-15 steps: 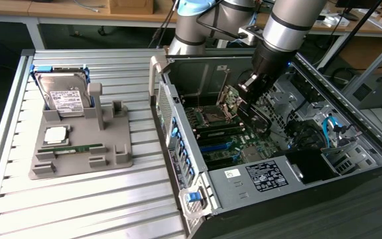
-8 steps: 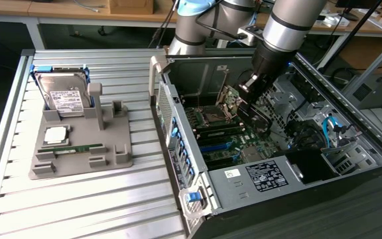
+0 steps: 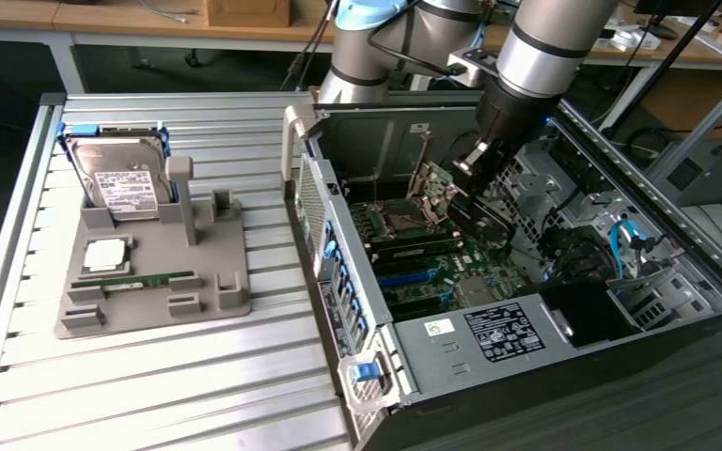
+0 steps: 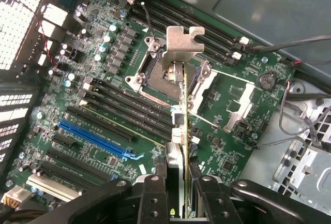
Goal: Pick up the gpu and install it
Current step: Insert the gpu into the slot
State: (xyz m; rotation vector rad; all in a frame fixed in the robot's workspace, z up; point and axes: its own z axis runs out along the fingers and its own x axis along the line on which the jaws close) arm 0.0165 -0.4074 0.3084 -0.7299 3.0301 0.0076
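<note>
The gpu is clamped edge-on between the two fingers of the gripper. Its silvery bracket is at the end farthest from the fingers. The card is inside the open computer case, over the motherboard, in line with the CPU socket and apart from the blue slot. In the wrist view the card's faces are not visible and its gripped end is hidden between the fingers. Whether it touches the board cannot be determined.
</note>
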